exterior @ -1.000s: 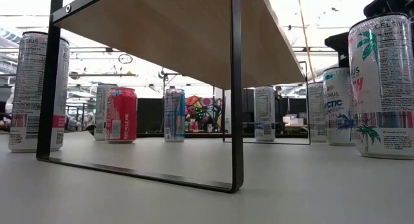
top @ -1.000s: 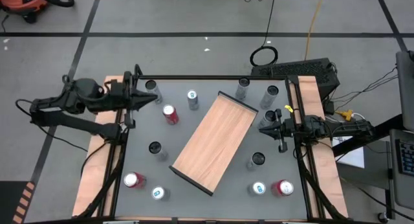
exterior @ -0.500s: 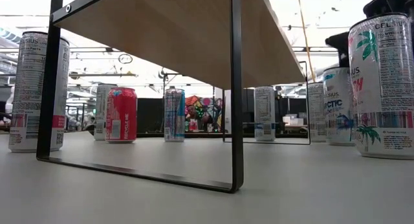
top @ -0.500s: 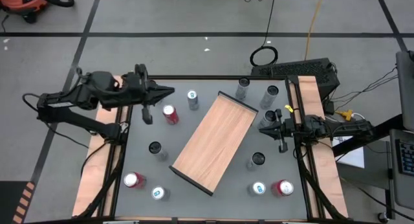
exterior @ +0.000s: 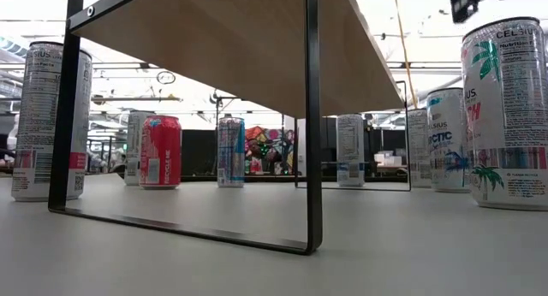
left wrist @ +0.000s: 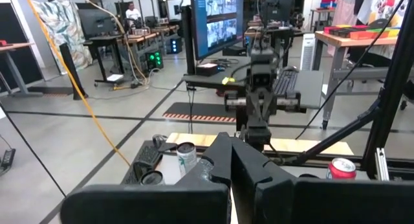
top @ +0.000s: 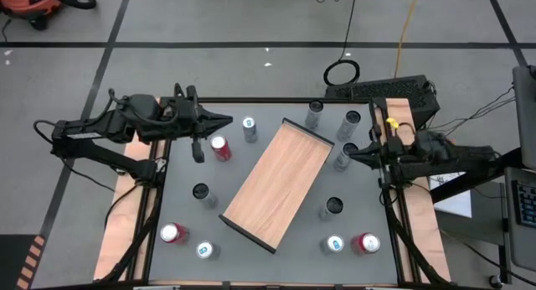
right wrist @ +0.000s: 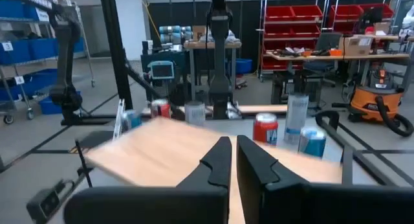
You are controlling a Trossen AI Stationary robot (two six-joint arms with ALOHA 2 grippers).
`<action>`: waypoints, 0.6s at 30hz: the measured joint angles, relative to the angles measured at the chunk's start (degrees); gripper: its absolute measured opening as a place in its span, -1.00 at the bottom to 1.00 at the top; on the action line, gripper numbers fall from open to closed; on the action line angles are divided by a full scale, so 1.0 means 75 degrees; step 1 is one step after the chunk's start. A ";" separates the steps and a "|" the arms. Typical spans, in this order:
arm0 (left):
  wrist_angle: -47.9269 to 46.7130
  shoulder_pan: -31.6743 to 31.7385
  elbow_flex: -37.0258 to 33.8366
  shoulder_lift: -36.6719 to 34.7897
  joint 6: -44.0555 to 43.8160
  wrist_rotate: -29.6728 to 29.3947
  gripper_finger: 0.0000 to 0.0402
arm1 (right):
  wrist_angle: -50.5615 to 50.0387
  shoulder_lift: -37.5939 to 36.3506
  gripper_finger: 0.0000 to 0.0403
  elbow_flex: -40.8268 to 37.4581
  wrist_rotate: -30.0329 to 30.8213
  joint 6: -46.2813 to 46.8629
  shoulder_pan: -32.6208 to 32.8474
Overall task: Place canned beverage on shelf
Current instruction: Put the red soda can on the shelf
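The shelf [top: 276,183], a light-brown wooden board on black end frames, stands slantwise in the middle of the grey table; it also shows in the low view [exterior: 223,39] and the right wrist view [right wrist: 155,159]. Several cans stand upright around it, among them a red can [top: 220,147] and a blue-and-white can [top: 249,126]. My left gripper [top: 228,119] is shut and empty in the air above the table's far left, near the red can; it also shows in the left wrist view [left wrist: 233,156]. My right gripper [top: 352,153] is shut and empty at the table's right side, above a grey can [top: 341,160]; it also shows in the right wrist view [right wrist: 229,156].
More cans stand at the far right [top: 314,112] [top: 350,122], on the left [top: 199,194], and along the near edge [top: 173,233] [top: 367,242]. A black frame rail [top: 276,100] runs along the table's far edge. Wooden side boards [top: 410,122] flank the table.
My left gripper has gone from the table's far-left corner toward the table's right, out over the table near the red can. My right gripper has risen from beside the cans at the right and now points toward the shelf. No can has moved.
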 joint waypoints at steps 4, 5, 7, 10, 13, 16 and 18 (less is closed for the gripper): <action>-0.0015 0.0000 0.0000 0.0002 0.0000 -0.0001 -1.00 | -0.0632 0.1089 -1.00 0.1371 0.0000 -0.0042 0.0000; -0.0015 0.0000 0.0000 0.0002 0.0000 -0.0001 -1.00 | -0.0783 0.1352 -1.00 0.1692 0.0000 -0.0047 0.0000; -0.0014 0.0000 0.0000 -0.0001 0.0000 -0.0001 -1.00 | -0.1091 0.1905 -1.00 0.2409 0.0000 -0.0053 0.0000; -0.0028 0.0000 0.0000 0.0002 -0.0003 0.0031 -1.00 | -0.1493 0.2692 -1.00 0.3509 0.0003 -0.0056 0.0000; -0.0030 0.0000 0.0000 -0.0001 -0.0009 0.0250 -1.00 | -0.1785 0.3497 -1.00 0.4597 0.0006 -0.0056 0.0000; -0.0026 0.0000 0.0000 -0.0001 -0.0015 0.0409 -1.00 | -0.2101 0.4224 -1.00 0.5642 0.0006 0.0001 0.0000; -0.0023 0.0000 0.0000 -0.0001 -0.0020 0.0490 -1.00 | -0.2257 0.4671 -1.00 0.6307 0.0013 0.0139 0.0000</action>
